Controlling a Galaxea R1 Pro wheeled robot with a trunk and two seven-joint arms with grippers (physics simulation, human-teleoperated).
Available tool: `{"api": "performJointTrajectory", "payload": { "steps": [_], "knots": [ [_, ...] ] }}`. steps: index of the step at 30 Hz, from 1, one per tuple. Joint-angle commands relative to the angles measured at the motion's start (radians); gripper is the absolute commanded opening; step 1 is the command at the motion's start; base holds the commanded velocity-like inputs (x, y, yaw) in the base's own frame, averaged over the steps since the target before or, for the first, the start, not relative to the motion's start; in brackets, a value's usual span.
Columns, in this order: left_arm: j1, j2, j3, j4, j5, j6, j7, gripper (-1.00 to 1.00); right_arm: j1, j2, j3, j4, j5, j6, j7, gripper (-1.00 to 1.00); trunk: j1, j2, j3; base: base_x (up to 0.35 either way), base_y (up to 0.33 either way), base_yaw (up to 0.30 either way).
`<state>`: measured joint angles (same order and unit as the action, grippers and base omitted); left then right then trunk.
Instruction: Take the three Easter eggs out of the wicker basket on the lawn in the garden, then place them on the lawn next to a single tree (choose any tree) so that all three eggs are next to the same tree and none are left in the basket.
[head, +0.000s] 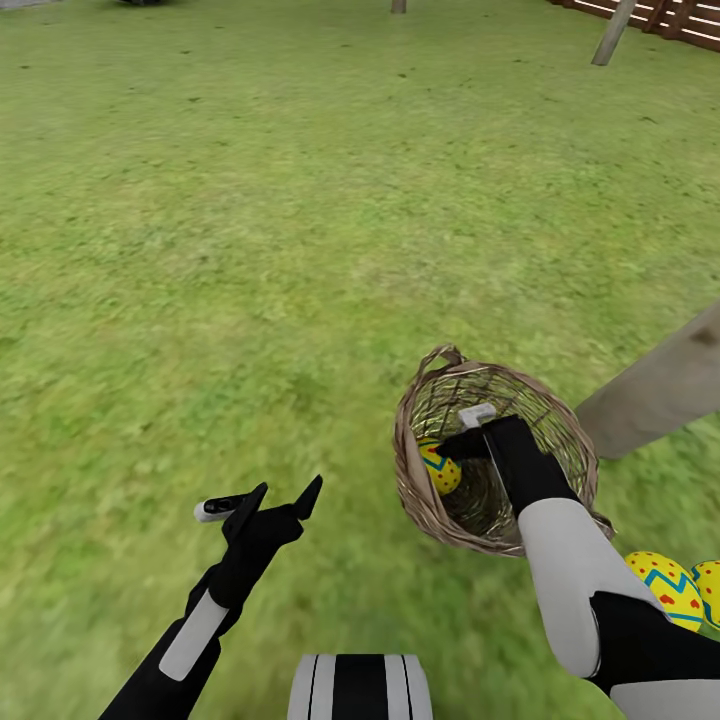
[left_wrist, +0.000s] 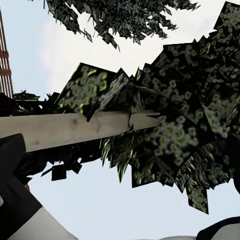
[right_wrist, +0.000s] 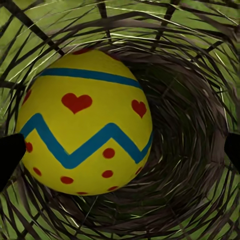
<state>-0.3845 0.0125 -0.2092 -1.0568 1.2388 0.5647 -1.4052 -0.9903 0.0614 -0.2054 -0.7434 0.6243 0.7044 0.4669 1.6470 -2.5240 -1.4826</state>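
The lawn (head: 250, 250) spreads wide, a pale tree trunk (head: 660, 390) leaning just beside the wicker basket (head: 420, 490). Two Easter eggs (head: 668, 588) lie on the grass near that trunk; a third egg (right_wrist: 82, 127) sits inside the basket. The right claw (head: 470, 432) reaches into the basket, fingers apart. The left claw (head: 278, 497) hovers over grass, spread, empty.

Both arms are built of matt black segments alternating with smooth pale grey-white shells: the left arm (head: 195, 625) carries a narrow white panel along its black forearm, and the right arm (head: 565, 560) has a broad white rounded casing between black sections. The left gripper (head: 283, 495) ends in two pointed black fingers with a small white-tipped part beside them. The robot's torso (head: 360, 686) shows as a white block with black vertical stripes.
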Motion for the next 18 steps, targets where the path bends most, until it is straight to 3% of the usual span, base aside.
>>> {"api": "performJointTrajectory", "payload": {
  "steps": [1, 5, 10, 14, 18],
  "knots": [
    [-0.001, 0.001, -0.004, -0.001, 0.008, 0.009, -0.002, 1.0, -0.001, 0.001, -0.006, -0.003, 0.009, 0.001, 0.015, 1.0, 0.0, 0.0, -0.001, 0.0, 0.0, 0.0],
    [-0.001, 0.001, -0.004, -0.003, 0.008, 0.005, -0.002, 1.0, -0.001, 0.002, -0.007, -0.004, 0.008, 0.001, 0.058, 1.0, 0.0, 0.0, -0.001, 0.0, 0.0, 0.0],
    [-0.001, 0.0, -0.004, -0.008, 0.008, 0.002, -0.006, 1.0, -0.002, 0.001, -0.008, -0.005, 0.008, 0.0, 0.066, 1.0, 0.0, 0.0, -0.001, 0.0, 0.0, 0.0],
    [0.0, -0.004, -0.009, -0.111, 0.001, 0.0, -0.017, 1.0, -0.002, 0.001, -0.008, -0.005, 0.008, 0.0, 0.066, 1.0, 0.0, 0.0, -0.004, 0.0, 0.0, 0.0],
    [0.0, -0.002, -0.01, -0.154, -0.002, 0.0, -0.02, 1.0, -0.003, 0.001, -0.008, -0.008, 0.008, 0.0, 0.065, 1.0, 0.002, -0.001, -0.016, 0.0, 0.0, 0.0]
  ]
}}
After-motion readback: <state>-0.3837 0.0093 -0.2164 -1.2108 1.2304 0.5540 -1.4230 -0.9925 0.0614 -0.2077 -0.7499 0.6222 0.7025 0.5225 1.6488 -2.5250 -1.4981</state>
